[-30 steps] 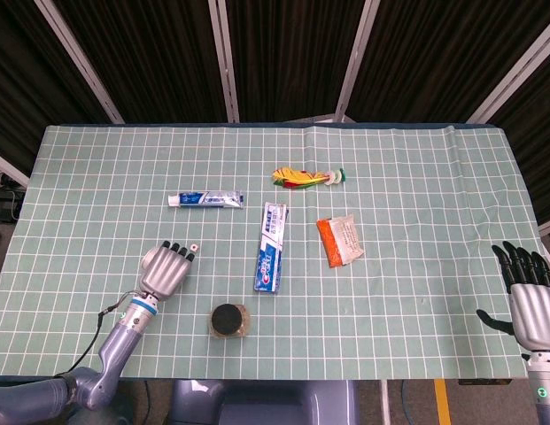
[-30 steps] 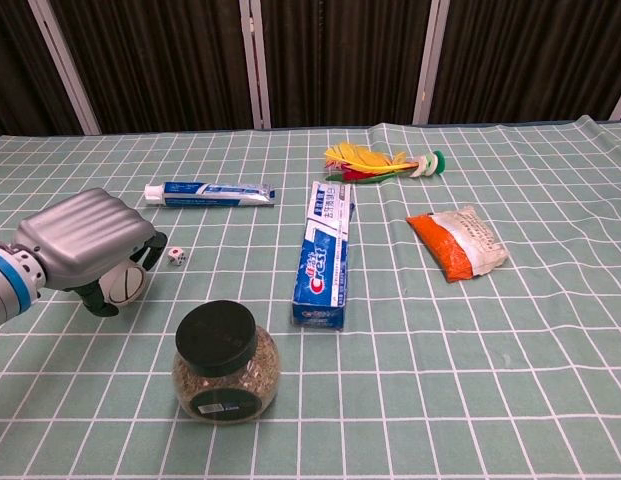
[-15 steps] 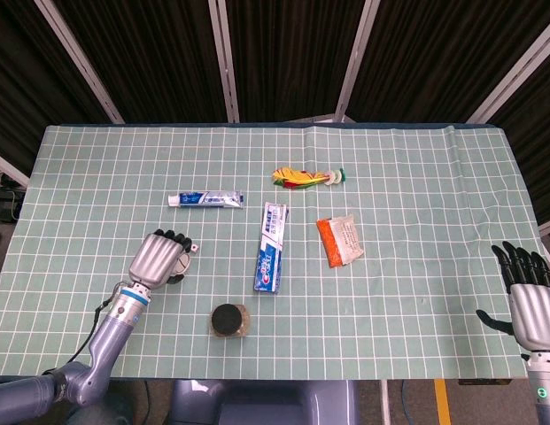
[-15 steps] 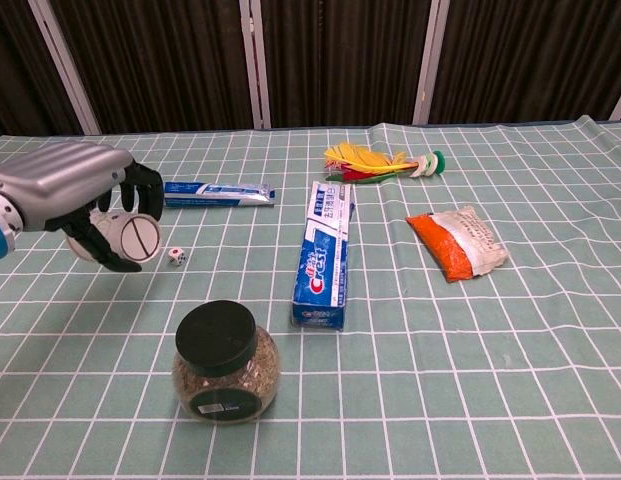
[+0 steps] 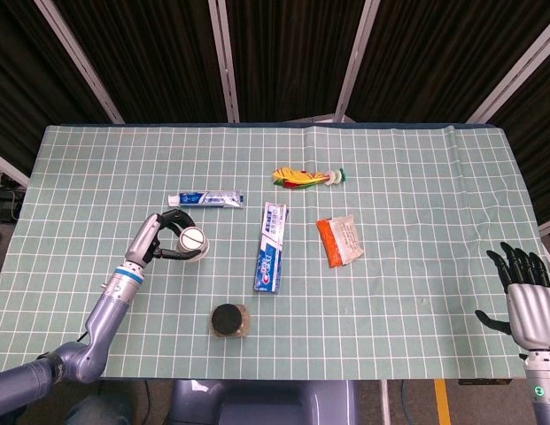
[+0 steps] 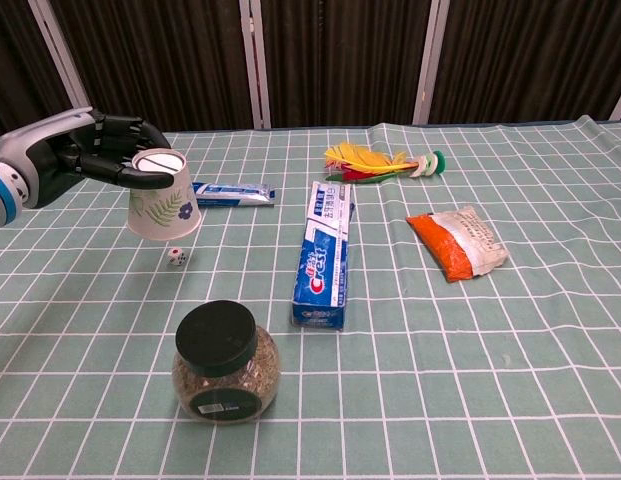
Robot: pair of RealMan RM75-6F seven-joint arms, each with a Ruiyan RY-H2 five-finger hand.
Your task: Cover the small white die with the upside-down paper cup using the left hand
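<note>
you've got your left hand [image 6: 75, 150] gripping the paper cup [image 6: 163, 195] by its base, mouth down and hanging right above the die [image 6: 176, 258], so it looks lined up to drop straight over it.

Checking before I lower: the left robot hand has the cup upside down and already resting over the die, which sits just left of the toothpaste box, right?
Not quite. The left robot hand does hold the cup upside down, but it hangs in the air above the die, not resting over it. The chest view shows the die uncovered on the table, left of the toothpaste box.
</note>
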